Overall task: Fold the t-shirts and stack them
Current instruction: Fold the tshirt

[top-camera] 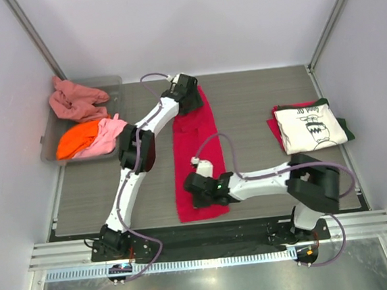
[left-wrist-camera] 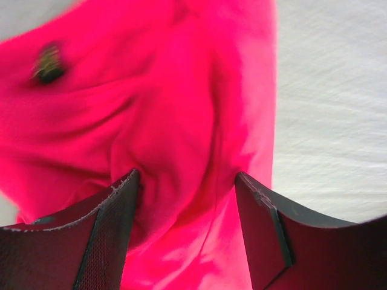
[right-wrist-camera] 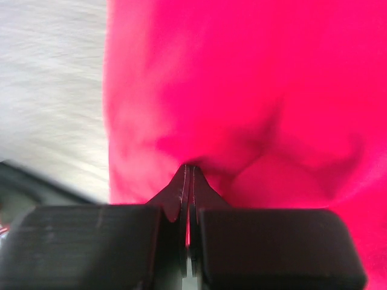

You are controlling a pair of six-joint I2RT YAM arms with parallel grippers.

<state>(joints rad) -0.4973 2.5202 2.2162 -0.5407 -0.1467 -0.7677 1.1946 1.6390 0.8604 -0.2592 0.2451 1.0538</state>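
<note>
Grey table [top-camera: 258,105]: left claw [left-wrist-camera: 186,175] spread wide over crimson shirt [top-camera: 189,152]; right claw [right-wrist-camera: 188,170] clamped on it.

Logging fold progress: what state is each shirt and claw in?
crimson shirt: long strip on table
left claw: open, cloth between its fingers
right claw: shut on crimson shirt
cream shirt: folded, tops the stack
salmon shirt: crumpled, in bin
orange shirt: crumpled, in bin
pink shirt: crumpled, in bin
</note>
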